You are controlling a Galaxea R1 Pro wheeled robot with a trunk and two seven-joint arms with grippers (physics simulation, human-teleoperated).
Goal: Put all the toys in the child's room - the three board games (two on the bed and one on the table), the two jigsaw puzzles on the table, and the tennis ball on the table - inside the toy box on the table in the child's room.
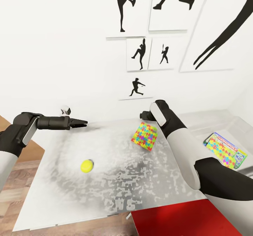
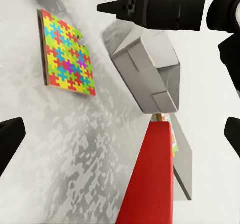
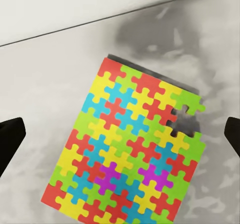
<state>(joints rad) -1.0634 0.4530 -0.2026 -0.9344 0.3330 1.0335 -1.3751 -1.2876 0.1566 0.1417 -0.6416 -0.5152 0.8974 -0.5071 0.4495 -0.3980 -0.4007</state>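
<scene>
Right end effector point(image 1: 143, 116) apart above jigsaw puzzle point(image 3: 127, 151), frame centre; next: descend, clamp. Left end effector point(image 1: 83, 123) apart.

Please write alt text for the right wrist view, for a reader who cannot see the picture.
A multicoloured jigsaw puzzle lies flat on the pale mottled table, directly below the right claw, with one piece missing near a corner. The claw's two dark fingertips stand wide apart at the picture's edges, touching nothing.
</scene>
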